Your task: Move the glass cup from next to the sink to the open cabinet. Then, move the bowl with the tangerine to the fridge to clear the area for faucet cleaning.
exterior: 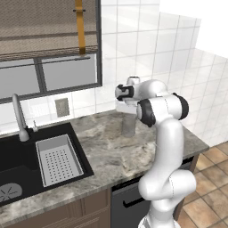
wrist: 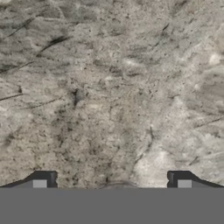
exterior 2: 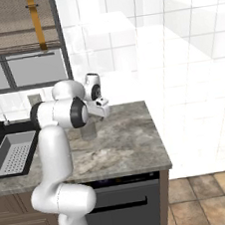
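**Desk:** Give me the caption line. Which step is in hand?

**Photographer:** The first one, by my reading: fetching the glass cup [exterior: 128, 124]. The white arm is folded over the marbled tabletop [exterior: 116, 153], and the cup stands upright on the stone directly beneath the hand, just under the pincer [wrist: 112, 183]. Nothing is held.

**Desk:** State of the pincer?

**Photographer:** Spread wide and empty. In the hand view its two dark tips [wrist: 43, 179] stand far apart at the bottom edge, with bare veined stone ahead of them and a faint curved line between them that may be the cup's rim; too faint to swear to.

**Desk:** Is it touching the glass?

**Photographer:** I cannot tell. From the right base view the cup [exterior 2: 88, 131] sits half behind the forearm, close below the hand, but contact is hidden.

**Desk:** And the surroundings?

**Photographer:** The black sink [exterior: 18, 167], with its grey strainer basket [exterior: 58, 159] and faucet [exterior: 18, 118], lies well off to the pincer's left. A dishwasher front [exterior 2: 123, 201] sits below the tabletop edge, under the arm.

**Desk:** What does the next move call for?

**Photographer:** As a judgement only: the hand must settle so both tips straddle the cup's wall, then close gently enough not to tip or squeeze out smooth glass. After that comes a lift clear of the stone and a carry to the open cabinet. The bowl with the tangerine waits for the second leg.
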